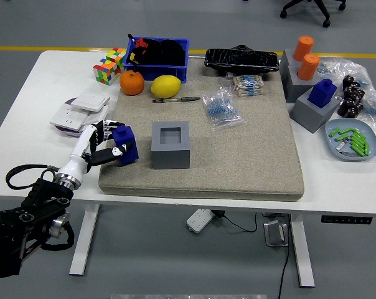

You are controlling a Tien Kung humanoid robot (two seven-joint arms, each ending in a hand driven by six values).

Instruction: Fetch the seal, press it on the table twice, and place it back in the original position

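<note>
One slip threatens: the left hand (pixel 104 146) grips the blue block-shaped seal (pixel 124 144) at the grey felt mat's (pixel 250 168) left edge — tilted, it could miss the open grey square holder (pixel 171 144) just beside it.

A white counter (pixel 26 93) on white legs stands on a grey floor (pixel 175 18) crossed by a yellow line (pixel 26 47); a black office chair's base (pixel 306 7) shows at top right
</note>
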